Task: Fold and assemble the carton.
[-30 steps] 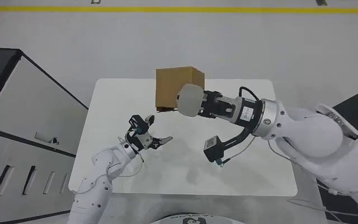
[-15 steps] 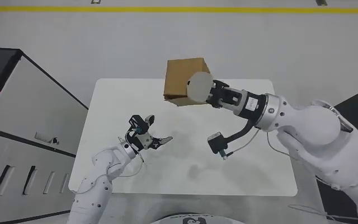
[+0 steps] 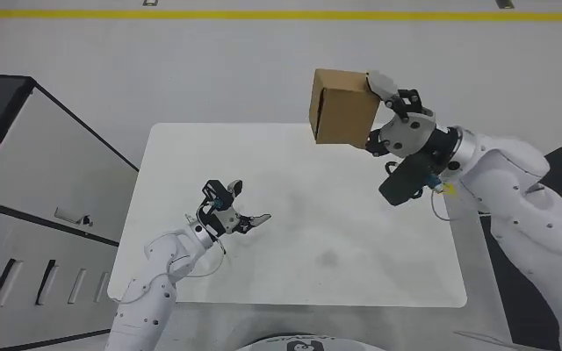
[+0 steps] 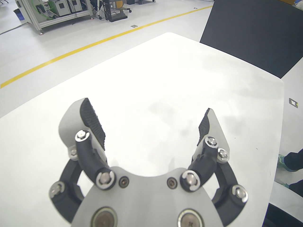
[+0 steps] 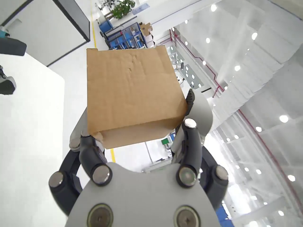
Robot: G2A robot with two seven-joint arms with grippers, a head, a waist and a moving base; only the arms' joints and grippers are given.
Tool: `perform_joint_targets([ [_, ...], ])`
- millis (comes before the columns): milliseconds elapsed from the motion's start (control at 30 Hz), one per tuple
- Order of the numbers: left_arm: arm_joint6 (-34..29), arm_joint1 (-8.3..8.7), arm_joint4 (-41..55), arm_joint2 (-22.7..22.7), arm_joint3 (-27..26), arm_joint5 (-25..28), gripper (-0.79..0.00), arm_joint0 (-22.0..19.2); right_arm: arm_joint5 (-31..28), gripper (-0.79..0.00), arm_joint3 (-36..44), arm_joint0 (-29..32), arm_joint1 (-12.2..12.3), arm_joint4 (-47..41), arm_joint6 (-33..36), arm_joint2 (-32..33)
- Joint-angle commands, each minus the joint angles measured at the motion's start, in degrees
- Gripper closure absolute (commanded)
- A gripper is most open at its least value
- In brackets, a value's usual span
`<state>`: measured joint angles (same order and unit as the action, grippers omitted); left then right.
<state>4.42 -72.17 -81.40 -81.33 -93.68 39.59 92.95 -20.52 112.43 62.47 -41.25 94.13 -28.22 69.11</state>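
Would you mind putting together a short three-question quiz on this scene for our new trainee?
1. Fill in: the left gripper, low over the table, is ____ (open or shut).
2. What holds the carton? A. the left gripper B. the right gripper C. a person's hand
3. True or false: the carton lies on the table.
Key: 1 open; 2 B; 3 false, it is held up in the air.
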Motion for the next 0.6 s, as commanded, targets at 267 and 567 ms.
perform_joint_targets([
  [267,0.0,0.00,0.0,0.0,0.0,0.0,-0.785,0.0,-1.3,0.000,-0.4,0.5,-0.1,-1.3,0.2,-0.3],
  [567,0.0,0.00,0.0,0.0,0.0,0.0,-0.785,0.0,-21.1,0.000,-8.5,-2.4,-1.2,-22.3,5.6,-2.6],
])
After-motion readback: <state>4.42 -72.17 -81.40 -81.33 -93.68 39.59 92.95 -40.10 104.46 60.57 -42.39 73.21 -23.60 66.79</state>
